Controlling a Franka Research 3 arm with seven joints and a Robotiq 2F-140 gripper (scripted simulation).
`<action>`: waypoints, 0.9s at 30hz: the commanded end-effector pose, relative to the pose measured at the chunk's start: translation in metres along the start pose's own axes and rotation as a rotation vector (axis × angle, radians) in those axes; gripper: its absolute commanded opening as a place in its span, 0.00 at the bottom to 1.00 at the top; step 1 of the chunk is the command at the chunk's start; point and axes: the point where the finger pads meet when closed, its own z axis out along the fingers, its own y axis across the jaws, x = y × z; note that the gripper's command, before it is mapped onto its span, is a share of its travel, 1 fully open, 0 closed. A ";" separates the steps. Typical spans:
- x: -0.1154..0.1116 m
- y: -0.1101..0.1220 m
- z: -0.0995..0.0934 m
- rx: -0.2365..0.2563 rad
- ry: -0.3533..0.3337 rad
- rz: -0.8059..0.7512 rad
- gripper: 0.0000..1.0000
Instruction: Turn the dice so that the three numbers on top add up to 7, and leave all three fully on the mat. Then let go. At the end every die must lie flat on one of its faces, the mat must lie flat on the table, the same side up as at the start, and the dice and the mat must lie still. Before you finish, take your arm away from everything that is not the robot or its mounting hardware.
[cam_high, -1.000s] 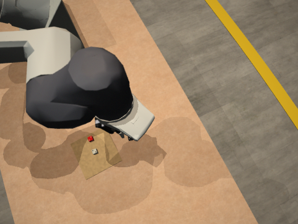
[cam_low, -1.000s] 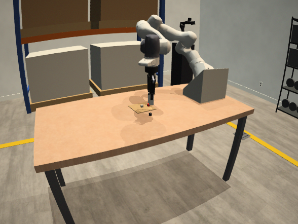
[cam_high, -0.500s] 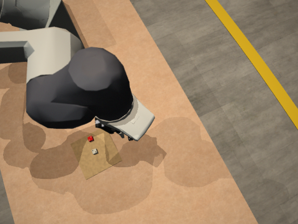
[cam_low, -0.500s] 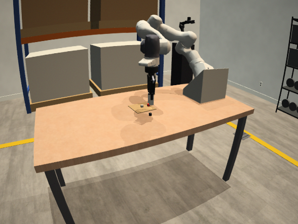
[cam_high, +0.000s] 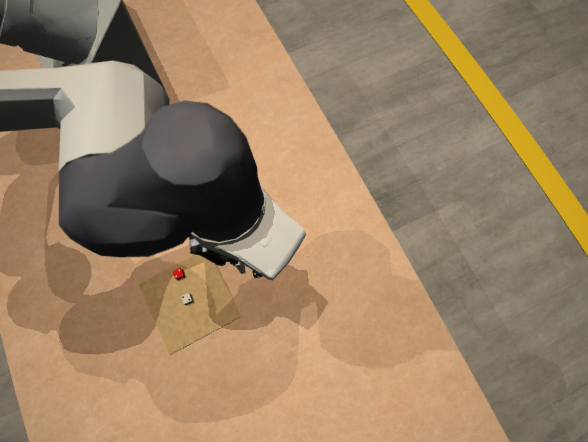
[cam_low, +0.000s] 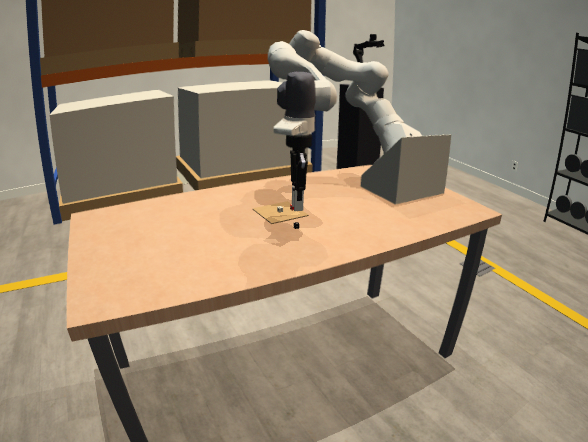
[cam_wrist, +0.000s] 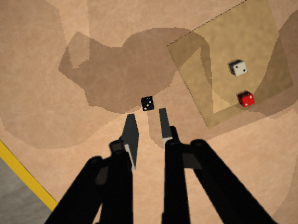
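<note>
A tan mat (cam_high: 190, 306) lies flat on the table. A white die (cam_high: 187, 299) and a red die (cam_high: 178, 273) sit on it; both also show in the wrist view, the white die (cam_wrist: 238, 68) and the red die (cam_wrist: 245, 99). A black die (cam_wrist: 147, 103) lies on the bare table just off the mat's edge, also seen in the exterior view (cam_low: 296, 225). My gripper (cam_wrist: 148, 121) hangs above the table close to the black die. Its fingers are narrowed to a small gap with nothing between them. In the top view the wrist hides the black die.
A grey wedge-shaped block (cam_low: 407, 162) stands at the back right of the table, holding the arm's base. Large boxes (cam_low: 115, 142) sit on shelving behind the table. The table's long edge runs well away from the mat on the yellow-line side (cam_wrist: 20, 172).
</note>
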 end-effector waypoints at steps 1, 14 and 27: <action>0.002 -0.001 0.006 0.004 0.002 -0.003 0.19; 0.002 -0.001 0.024 0.004 0.002 -0.003 0.19; 0.002 -0.001 0.037 0.004 0.002 -0.003 0.19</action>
